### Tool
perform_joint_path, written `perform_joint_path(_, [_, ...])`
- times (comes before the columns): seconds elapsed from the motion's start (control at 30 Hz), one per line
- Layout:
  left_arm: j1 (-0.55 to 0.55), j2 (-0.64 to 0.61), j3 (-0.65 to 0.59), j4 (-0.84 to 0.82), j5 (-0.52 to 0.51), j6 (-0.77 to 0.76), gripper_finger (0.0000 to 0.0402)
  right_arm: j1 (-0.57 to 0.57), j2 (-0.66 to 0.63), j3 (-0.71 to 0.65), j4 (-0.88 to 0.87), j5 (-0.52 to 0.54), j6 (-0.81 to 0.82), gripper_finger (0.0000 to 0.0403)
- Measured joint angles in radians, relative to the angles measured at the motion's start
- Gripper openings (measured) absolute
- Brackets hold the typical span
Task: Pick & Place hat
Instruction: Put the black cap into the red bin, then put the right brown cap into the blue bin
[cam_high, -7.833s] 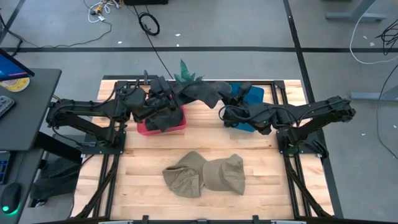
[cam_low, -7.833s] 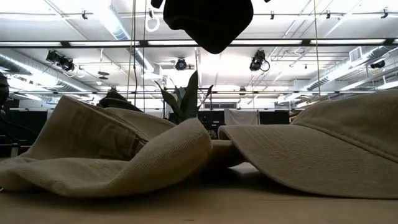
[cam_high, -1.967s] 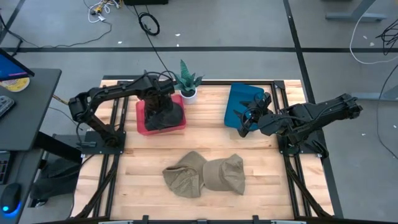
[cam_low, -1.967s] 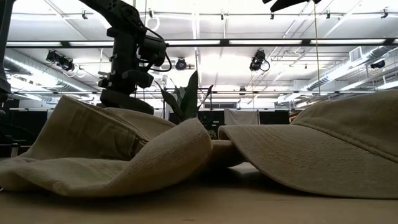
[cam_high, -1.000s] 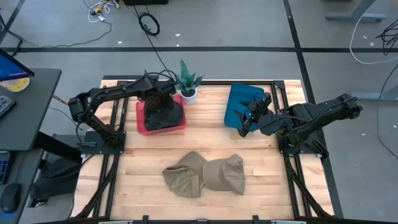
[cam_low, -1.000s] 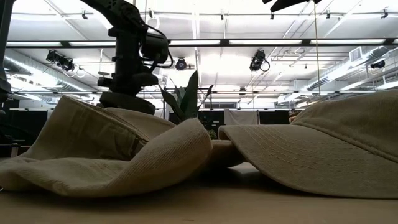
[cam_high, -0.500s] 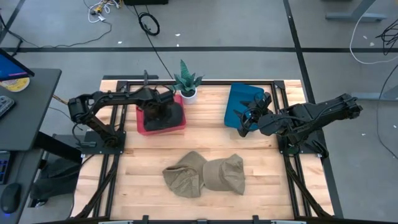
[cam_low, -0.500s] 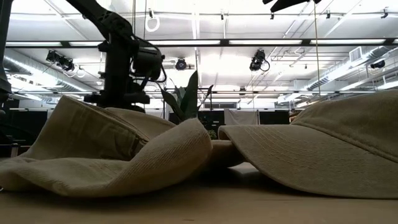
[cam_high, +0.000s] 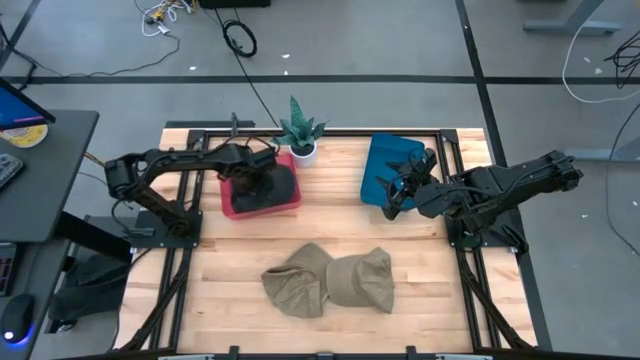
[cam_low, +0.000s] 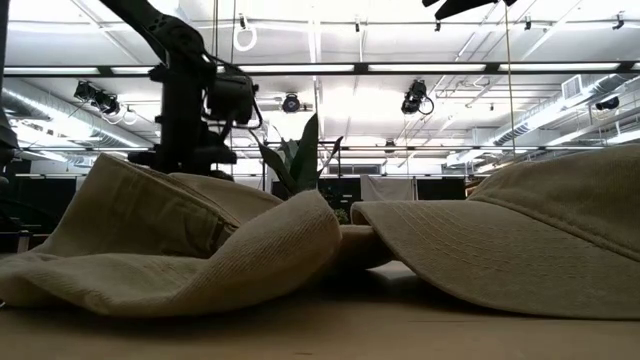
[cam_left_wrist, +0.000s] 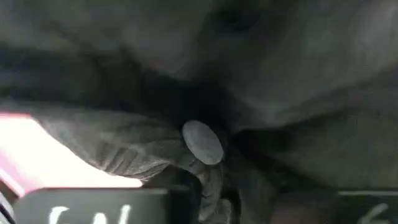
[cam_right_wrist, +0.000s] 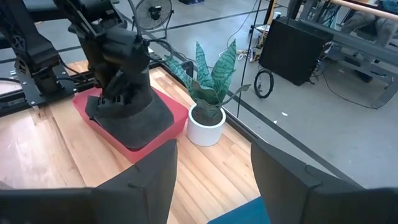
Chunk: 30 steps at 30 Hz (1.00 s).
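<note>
A dark hat (cam_high: 264, 186) lies in the red tray (cam_high: 232, 205) at the far left; its dark cloth (cam_left_wrist: 202, 142) fills the left wrist view. My left gripper (cam_high: 252, 172) stands low over the hat's crown, fingers apart, with a bulge of dark cloth (cam_left_wrist: 214, 186) between them. My right gripper (cam_high: 388, 190) hovers open over the blue tray (cam_high: 392, 158), holding nothing. Two tan hats (cam_high: 330, 280) lie overlapping on the table's near middle, brims flat on the wood. My left gripper comes down on the dark hat from above, its fingers on either side of a bulge of cloth (cam_left_wrist: 214, 186) beside the top button. Whether the fingers touch the cloth, I cannot tell. The hat lies in the red tray.
A small potted plant (cam_high: 300, 135) in a white pot stands just behind the red tray's right corner. The two tan hats (cam_low: 200, 250) block much of the lower half of the low view. Bare wood (cam_high: 330, 215) lies between the trays and the tan hats.
My left arm has stretched out lower and flatter, and its gripper has sunk toward the red tray with the dark hat, shifting slightly toward the table's left edge. The dark hat, held up in the air before, now lies in the tray. The right arm has shifted and sunk a little over the blue tray, and its gripper has opened.
</note>
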Motion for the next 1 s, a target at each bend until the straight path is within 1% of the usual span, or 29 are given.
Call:
perform_joint_path(0.2, [0.000,-0.124,0.000,0.001,0.023,-0.002,0.0168,0.000,0.000,0.000,0.000,-0.009,0.000,0.0207])
perform_joint_path(0.37, [-0.003,-0.240,0.001,0.003,0.063,-0.007,0.0236,0.000,0.000,0.000,-0.001,-0.020,0.000,0.0207])
perform_joint_path(0.5, [-0.003,-0.330,0.001,0.008,0.084,-0.009,0.0271,-0.002,0.000,0.000,-0.005,-0.034,0.000,0.0207])
perform_joint_path(0.63, [-0.013,-0.423,0.001,0.043,0.114,-0.043,0.0280,-0.002,0.000,0.000,-0.038,-0.042,0.002,0.0207])
perform_joint_path(0.7, [-0.035,-0.468,0.001,0.087,0.132,-0.069,0.0278,-0.003,0.000,0.000,-0.067,-0.077,0.022,0.0207])
perform_joint_path(0.77, [-0.067,-0.505,0.001,0.158,0.168,-0.087,0.0271,-0.003,0.000,0.000,-0.112,-0.137,0.073,0.0207])
perform_joint_path(0.87, [-0.141,-0.550,0.001,0.293,0.262,-0.157,0.0259,-0.003,0.000,-0.001,-0.217,-0.252,0.220,0.0207])
perform_joint_path(0.93, [-0.210,-0.562,0.002,0.398,0.273,-0.199,0.0250,-0.003,0.000,-0.016,-0.286,-0.318,0.342,0.0207])
perform_joint_path(1.0, [-0.280,-0.560,0.002,0.500,0.249,-0.208,0.0242,-0.003,0.000,-0.055,-0.368,-0.397,0.493,0.0207])
